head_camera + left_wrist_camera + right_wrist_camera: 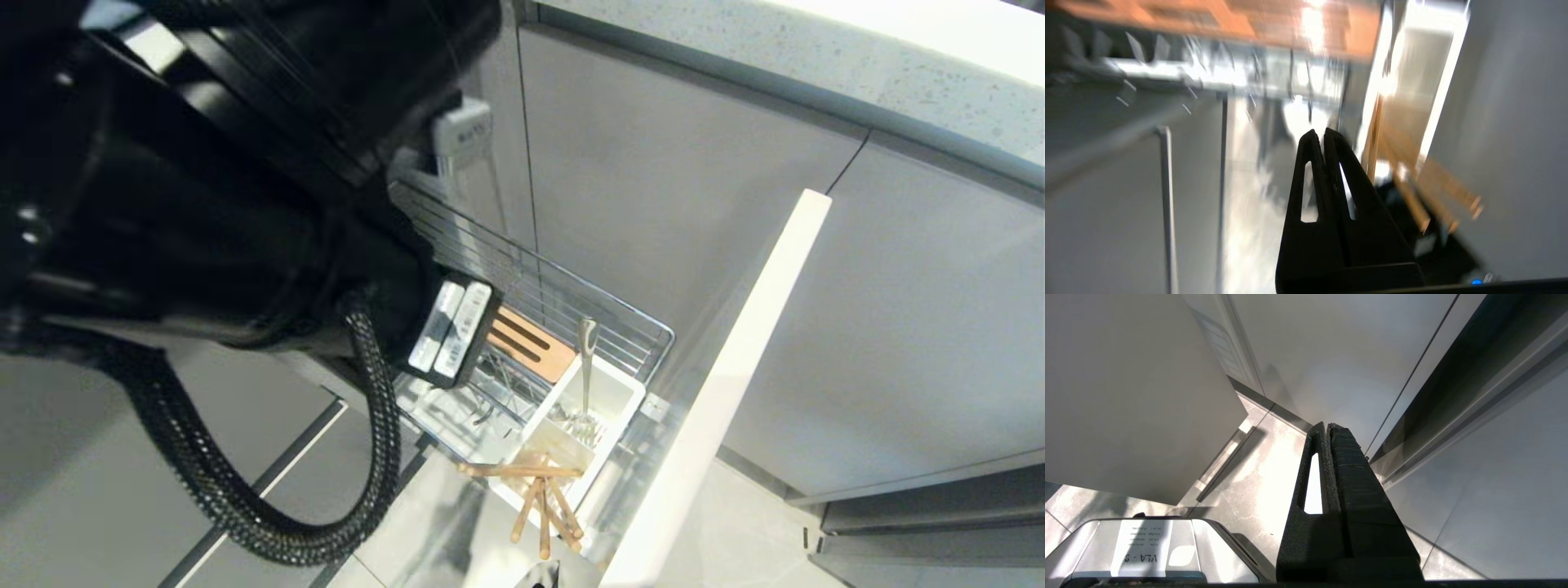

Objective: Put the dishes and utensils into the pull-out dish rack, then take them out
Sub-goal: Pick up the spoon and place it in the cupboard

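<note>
- The left gripper (pixel 1318 132) has its fingers (pixel 1306 171) pressed together with nothing between them; they sit beside the rack, just short of the chopsticks; if the aim is to lift a utensil, the risk is that shut fingers simply nudge it instead of taking it.
- The chopsticks (pixel 545 502) stand in the near end of the white utensil caddy (pixel 600 404), splayed, with one lying crosswise over the others; a sideways brush from the fingers could tip them out over the rim onto the floor.
- The silver utensil (pixel 586 367) stands upright in the same caddy just behind them; reaching for either one may knock the other, since they stand in adjoining compartments.
- The pull-out dish rack (pixel 563 290) is drawn out, its pale front panel (pixel 735 384) just beside the caddy; the left arm fills much of the head view and hides the far part of the rack, so no plate or bowl can be seen; a blind reach there could strike the wire.
- The left wrist view is smeared, so judging the gap to the chopsticks is unreliable.
- The right gripper (pixel 1327 426) hangs by the cabinet fronts with fingers closed and empty; it poses little risk.
</note>
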Robot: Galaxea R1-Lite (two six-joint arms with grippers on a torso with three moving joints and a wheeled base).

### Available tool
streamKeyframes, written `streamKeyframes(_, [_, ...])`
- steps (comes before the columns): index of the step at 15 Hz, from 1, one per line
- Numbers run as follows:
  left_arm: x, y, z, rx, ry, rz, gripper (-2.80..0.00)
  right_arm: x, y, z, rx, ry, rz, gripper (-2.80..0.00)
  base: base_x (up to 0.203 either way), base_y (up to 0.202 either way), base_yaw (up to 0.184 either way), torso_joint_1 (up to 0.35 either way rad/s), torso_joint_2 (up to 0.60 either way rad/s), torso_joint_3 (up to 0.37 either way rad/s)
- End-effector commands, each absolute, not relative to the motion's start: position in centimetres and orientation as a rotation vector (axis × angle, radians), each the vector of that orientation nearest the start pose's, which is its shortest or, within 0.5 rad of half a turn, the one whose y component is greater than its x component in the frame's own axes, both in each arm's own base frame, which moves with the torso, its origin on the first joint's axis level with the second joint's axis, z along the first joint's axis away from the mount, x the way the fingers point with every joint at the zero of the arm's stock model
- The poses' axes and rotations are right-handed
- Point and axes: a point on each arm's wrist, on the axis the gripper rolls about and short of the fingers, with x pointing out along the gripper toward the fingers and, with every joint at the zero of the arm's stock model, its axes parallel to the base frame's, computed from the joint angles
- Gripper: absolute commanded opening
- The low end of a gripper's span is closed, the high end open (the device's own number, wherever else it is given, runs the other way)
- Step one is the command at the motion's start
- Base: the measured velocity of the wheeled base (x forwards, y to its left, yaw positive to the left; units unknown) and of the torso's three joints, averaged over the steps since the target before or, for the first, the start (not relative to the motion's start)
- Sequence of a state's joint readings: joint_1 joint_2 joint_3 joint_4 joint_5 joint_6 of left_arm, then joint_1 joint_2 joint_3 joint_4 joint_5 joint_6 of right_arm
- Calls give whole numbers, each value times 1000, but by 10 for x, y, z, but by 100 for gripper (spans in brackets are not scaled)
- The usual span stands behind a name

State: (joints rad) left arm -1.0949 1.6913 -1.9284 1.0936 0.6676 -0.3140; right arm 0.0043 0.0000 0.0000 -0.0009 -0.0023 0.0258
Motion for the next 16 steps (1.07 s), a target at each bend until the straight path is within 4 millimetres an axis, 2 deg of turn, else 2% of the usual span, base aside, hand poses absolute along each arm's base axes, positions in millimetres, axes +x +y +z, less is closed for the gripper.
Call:
streamKeyframes(1, [118, -199, 363, 255, 492, -307, -280, -23, 0, 75, 26, 0, 2, -280, 0, 0, 0, 0, 0, 0])
streamKeyframes(7, [110, -171, 428, -28, 111, -335, -280, -23, 0, 76, 26, -1, 2, -280, 0, 0, 0, 0, 0, 0])
streamKeyframes(10, [107, -150, 459, -62, -92, -295, -280, -23, 0, 75, 26, 0, 2, -280, 0, 0, 0, 0, 0, 0])
streamKeyframes(12, [112, -128, 474, -89, -196, -178, -280, -23, 0, 75, 26, 1, 2, -280, 0, 0, 0, 0, 0, 0])
streamKeyframes(16, [116, -76, 486, -84, -278, 22, -280, -23, 0, 75, 26, 1, 2, -280, 0, 0, 0, 0, 0, 0])
